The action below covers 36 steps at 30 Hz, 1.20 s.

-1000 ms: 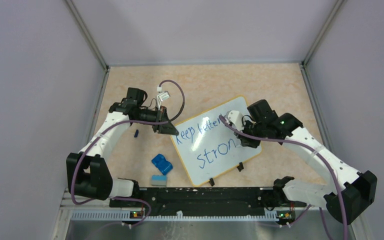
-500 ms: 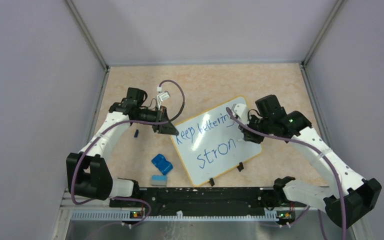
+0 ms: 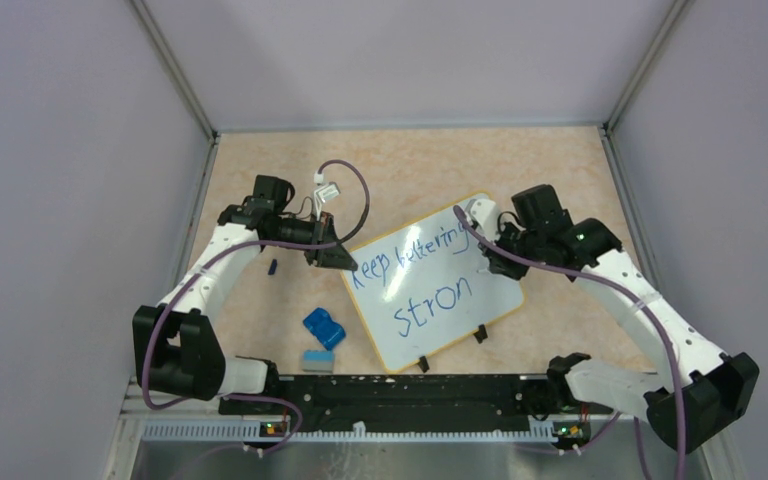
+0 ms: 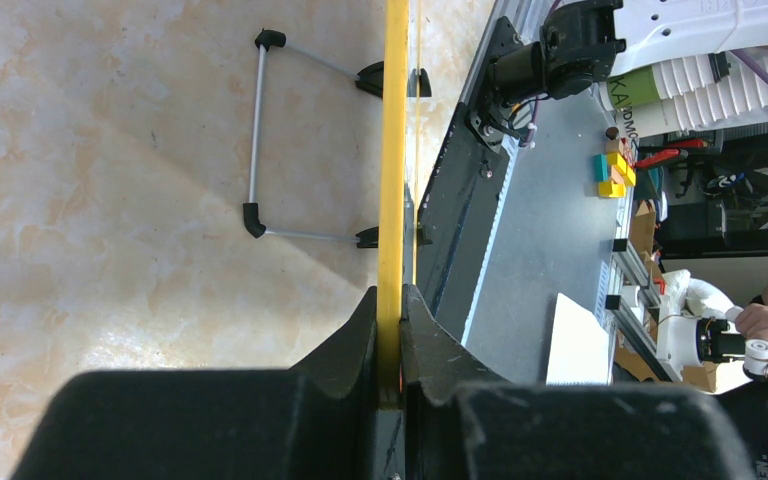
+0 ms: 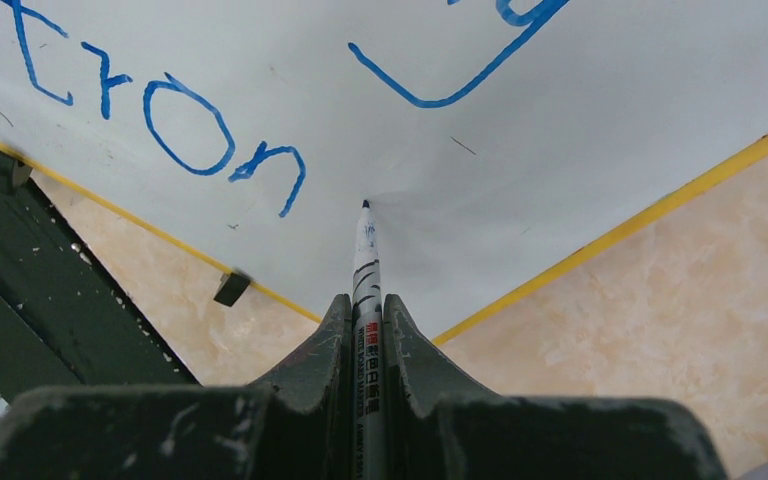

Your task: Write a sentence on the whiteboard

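Observation:
The whiteboard [image 3: 457, 322] stands tilted on the table, yellow rim around it and two black clips on its near edge. The sentence [image 3: 415, 252] in blue reads "keep bettering" above a larger "stron". My left gripper [image 3: 344, 259] is shut on the board's left rim, seen edge-on in the left wrist view [image 4: 394, 150] between the fingers [image 4: 425, 330]. My right gripper [image 3: 488, 267] is shut on a whiteboard marker [image 5: 366, 265]. The marker's tip touches the board [image 5: 580, 130] just right of the "n" of "stron" [image 5: 175, 120].
A blue object [image 3: 324, 327] and a small grey-blue block [image 3: 316, 360] lie left of the board. A small dark cap [image 3: 273, 266] lies near the left arm. A black rail [image 3: 400, 388] runs along the near edge. The board's wire stand [image 4: 255, 130] rests on the table behind it.
My right gripper has risen a little, up the board, uncovering "ing", and is still by the end of "stron". The left gripper and board have not moved.

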Available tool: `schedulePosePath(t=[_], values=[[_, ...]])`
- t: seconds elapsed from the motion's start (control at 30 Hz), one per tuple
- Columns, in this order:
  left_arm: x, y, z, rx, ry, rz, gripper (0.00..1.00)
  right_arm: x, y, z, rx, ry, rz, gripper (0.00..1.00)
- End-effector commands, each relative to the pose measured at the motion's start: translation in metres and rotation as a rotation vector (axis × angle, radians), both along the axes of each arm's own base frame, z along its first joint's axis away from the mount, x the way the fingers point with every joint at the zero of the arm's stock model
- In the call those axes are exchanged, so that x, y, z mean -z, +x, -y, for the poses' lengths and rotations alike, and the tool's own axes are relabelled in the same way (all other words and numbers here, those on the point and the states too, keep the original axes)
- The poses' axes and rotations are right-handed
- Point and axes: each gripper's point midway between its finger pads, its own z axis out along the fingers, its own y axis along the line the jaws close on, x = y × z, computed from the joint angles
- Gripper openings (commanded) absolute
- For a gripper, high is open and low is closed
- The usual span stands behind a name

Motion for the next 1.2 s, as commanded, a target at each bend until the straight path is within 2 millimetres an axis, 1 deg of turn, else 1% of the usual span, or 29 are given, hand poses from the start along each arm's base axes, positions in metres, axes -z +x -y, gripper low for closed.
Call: schedulePosePath(t=[0.0, 0.1, 0.27, 0.5, 0.63, 0.87, 1.17], values=[[0.022, 0.008, -0.004, 0.005, 0.085, 0.063, 0.00, -0.015, 0.018, -0.006, 0.034, 0.036, 0.062, 0.00], [0.024, 0.007, -0.004, 0.006, 0.085, 0.060, 0.00, -0.017, 0.021, -0.008, 0.034, 0.046, 0.069, 0.00], [0.023, 0.008, -0.004, 0.006, 0.085, 0.065, 0.00, -0.018, 0.020, -0.014, 0.013, 0.064, 0.046, 0.00], [0.024, 0.007, -0.004, 0.009, 0.084, 0.061, 0.00, -0.014, 0.011, -0.022, -0.029, 0.083, 0.002, 0.00], [0.024, 0.007, -0.004, 0.010, 0.082, 0.062, 0.00, -0.005, 0.002, -0.023, -0.062, 0.060, -0.023, 0.00], [0.024, 0.008, -0.003, 0.010, 0.081, 0.060, 0.00, 0.013, -0.011, -0.017, -0.099, -0.004, -0.060, 0.00], [0.024, 0.010, -0.003, 0.010, 0.079, 0.054, 0.00, 0.019, -0.010, -0.003, -0.080, -0.066, -0.037, 0.00]])
